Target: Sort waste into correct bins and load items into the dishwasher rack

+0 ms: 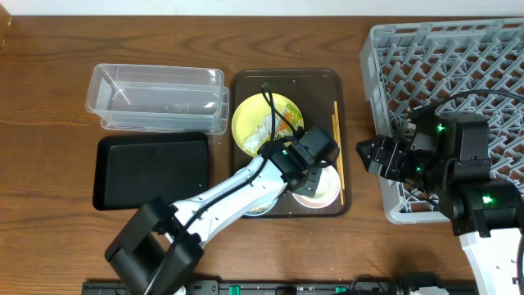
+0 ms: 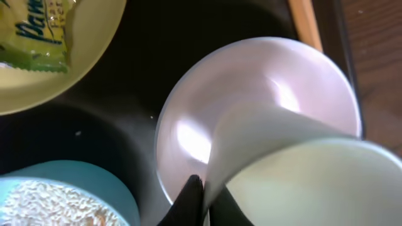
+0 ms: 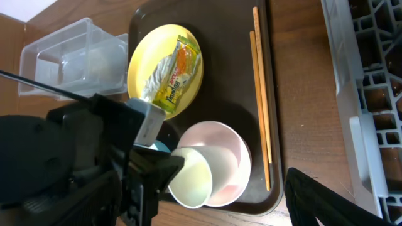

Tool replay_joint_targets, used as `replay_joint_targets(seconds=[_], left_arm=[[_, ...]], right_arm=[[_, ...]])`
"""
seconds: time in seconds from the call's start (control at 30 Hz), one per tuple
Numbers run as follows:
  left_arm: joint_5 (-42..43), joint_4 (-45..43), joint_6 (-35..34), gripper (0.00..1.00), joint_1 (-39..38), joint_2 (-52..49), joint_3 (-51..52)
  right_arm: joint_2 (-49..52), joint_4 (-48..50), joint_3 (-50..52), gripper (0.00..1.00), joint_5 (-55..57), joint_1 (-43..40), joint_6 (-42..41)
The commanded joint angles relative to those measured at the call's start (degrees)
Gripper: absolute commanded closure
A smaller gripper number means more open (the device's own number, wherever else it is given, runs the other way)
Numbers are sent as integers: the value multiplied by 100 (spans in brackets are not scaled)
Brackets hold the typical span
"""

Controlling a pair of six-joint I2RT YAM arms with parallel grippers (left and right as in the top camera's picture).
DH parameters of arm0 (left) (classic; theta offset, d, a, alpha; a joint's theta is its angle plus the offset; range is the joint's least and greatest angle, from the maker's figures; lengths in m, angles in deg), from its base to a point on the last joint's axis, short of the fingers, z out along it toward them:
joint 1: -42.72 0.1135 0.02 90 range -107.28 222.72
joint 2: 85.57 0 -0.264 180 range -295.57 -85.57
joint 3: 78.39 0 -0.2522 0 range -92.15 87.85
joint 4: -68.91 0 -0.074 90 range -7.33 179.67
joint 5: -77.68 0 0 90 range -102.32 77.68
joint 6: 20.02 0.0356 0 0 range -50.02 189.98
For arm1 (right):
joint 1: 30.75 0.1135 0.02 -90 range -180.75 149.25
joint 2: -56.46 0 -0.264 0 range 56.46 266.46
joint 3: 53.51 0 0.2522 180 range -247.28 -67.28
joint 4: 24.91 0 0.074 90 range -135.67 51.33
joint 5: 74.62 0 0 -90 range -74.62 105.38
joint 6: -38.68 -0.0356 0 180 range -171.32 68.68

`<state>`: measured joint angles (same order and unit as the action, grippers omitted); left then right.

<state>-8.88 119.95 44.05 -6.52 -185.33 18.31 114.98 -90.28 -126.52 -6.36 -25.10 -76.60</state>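
Gripping white cup (image 3: 190, 181) in pinkish-white bowl (image 3: 229, 143), left gripper (image 2: 202, 198)

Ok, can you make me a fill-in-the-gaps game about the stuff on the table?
1. The green-and-orange wrapper lies on the plate coloured ___.
2. The left pincer is shut on the rim of the small cup coloured ___.
3. The right pincer, beside the dishwasher rack, is ___.
4. The rice crumbs sit in the bowl coloured ___.
Missing words: yellow; white; open; light blue.
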Motion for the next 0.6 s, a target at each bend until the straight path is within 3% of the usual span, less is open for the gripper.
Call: replay_joint_targets(seconds=[0.0,0.2,0.3,0.4,0.57], left_arm=[[39,42,-33,94,87,564,-90],[1434,120,291,94,1073,1823,-90],[2793,190,540,94,1980,2361,-90],[4712,229,780,94,3101,2699,-90],[7239,232,964,94,4100,2747,-87]], right_arm=[[-44,-2,-109,20,52,-74,-59],[-46,181,-109,19,-90,-74,387],[-46,601,-109,19,-898,-76,837],[-44,1331,-109,18,-2376,-74,1419],[7,2660,-107,11,-4459,68,1784]])
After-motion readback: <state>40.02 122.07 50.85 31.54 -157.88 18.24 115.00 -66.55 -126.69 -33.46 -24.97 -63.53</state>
